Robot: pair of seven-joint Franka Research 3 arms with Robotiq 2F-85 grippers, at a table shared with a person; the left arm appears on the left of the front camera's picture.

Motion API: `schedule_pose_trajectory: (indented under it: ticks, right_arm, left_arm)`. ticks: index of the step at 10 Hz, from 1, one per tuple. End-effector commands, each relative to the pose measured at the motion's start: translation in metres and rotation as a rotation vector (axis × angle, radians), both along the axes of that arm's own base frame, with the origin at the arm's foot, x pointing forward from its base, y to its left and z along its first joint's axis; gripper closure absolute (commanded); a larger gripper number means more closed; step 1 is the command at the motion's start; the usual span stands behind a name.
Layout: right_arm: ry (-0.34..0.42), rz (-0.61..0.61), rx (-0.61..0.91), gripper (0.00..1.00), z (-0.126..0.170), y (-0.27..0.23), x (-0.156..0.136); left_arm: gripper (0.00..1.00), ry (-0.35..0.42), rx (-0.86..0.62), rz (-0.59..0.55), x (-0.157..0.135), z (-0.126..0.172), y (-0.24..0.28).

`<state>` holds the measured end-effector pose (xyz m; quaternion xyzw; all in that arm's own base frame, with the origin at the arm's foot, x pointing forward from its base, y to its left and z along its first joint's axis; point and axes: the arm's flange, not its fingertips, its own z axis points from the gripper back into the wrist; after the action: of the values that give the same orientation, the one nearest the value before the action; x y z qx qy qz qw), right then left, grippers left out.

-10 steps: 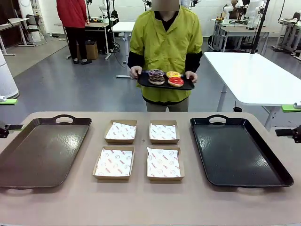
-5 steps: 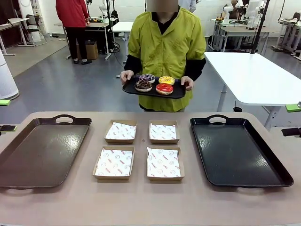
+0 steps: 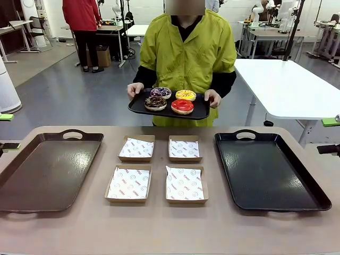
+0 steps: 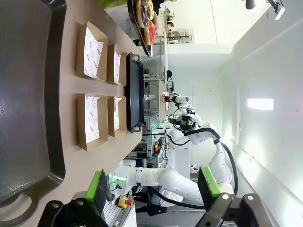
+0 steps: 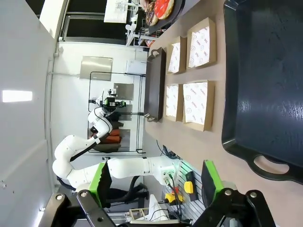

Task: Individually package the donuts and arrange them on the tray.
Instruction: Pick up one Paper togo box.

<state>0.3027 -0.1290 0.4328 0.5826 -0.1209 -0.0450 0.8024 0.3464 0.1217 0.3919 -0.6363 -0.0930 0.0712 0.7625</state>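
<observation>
Zero progress so far: four donuts sit on the person's carry tray, past the table far edge. Boxes mid-table unfilled. Left hand and right hand both spread apart, holding nothing.

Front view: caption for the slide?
Person holds a small tray of four donuts behind a table with four lined boxes between two large trays.

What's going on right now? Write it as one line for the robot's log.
person: holds small black tray with four donuts at far side | four boxes: paper-lined, no donuts | left gripper: open | right gripper: open
</observation>
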Motion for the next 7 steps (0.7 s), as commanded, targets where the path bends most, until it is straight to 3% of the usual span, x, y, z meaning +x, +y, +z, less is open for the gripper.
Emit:
schedule_pose_trajectory:
  ticks: [1, 7]
  right_arm:
    - [-0.016, 0.002, 0.015, 0.0, -0.0006, 0.0019, -0.0009]
    - [-0.016, 0.002, 0.015, 0.0, -0.0006, 0.0019, -0.0009]
  left_arm:
    - [0.0, -0.014, -0.01, 0.014, 0.001, 0.0015, 0.0001]
    - [0.0, -0.014, -0.01, 0.014, 0.001, 0.0015, 0.0001]
